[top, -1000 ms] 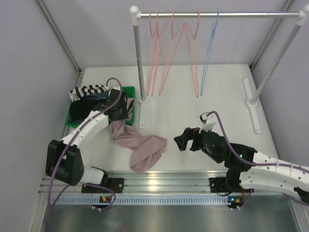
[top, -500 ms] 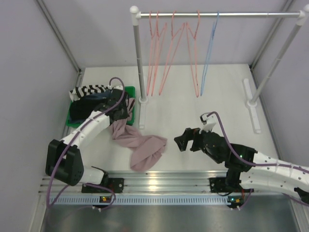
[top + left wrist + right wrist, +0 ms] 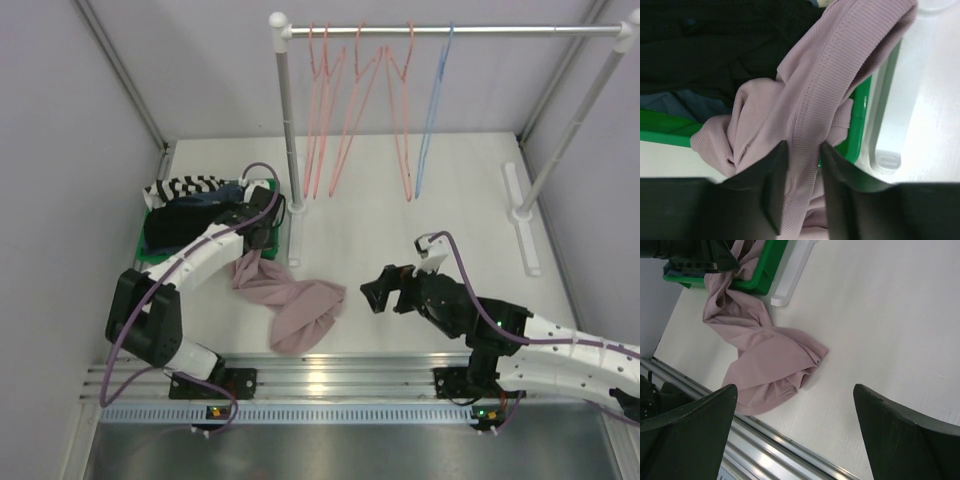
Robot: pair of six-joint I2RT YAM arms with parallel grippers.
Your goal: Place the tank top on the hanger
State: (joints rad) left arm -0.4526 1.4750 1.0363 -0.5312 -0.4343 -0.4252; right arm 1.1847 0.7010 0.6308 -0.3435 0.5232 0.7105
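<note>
The dusty-pink tank top [image 3: 295,305] trails from the green bin [image 3: 270,186] down onto the white table. My left gripper [image 3: 262,232] hovers at the bin's right corner. In the left wrist view one ribbed strap of the tank top [image 3: 805,110] runs between the fingers of the left gripper [image 3: 804,150], which stand slightly apart around it. My right gripper [image 3: 372,293] is open wide to the right of the heap, nothing in it. In its wrist view the tank top [image 3: 770,360] lies ahead of the right gripper [image 3: 795,387]. The light-blue hanger [image 3: 432,110] hangs on the rail.
Several pink wire hangers [image 3: 345,110] hang left of the blue one. The rack's left post [image 3: 288,130] and its foot [image 3: 293,235] stand right beside the bin. A striped garment [image 3: 185,186] and dark clothes [image 3: 175,215] fill the bin. The rack's right foot [image 3: 525,215] lies far right.
My left gripper has stayed at the bin's right corner, closing on the strap and then loosening. The right arm has stayed still.
</note>
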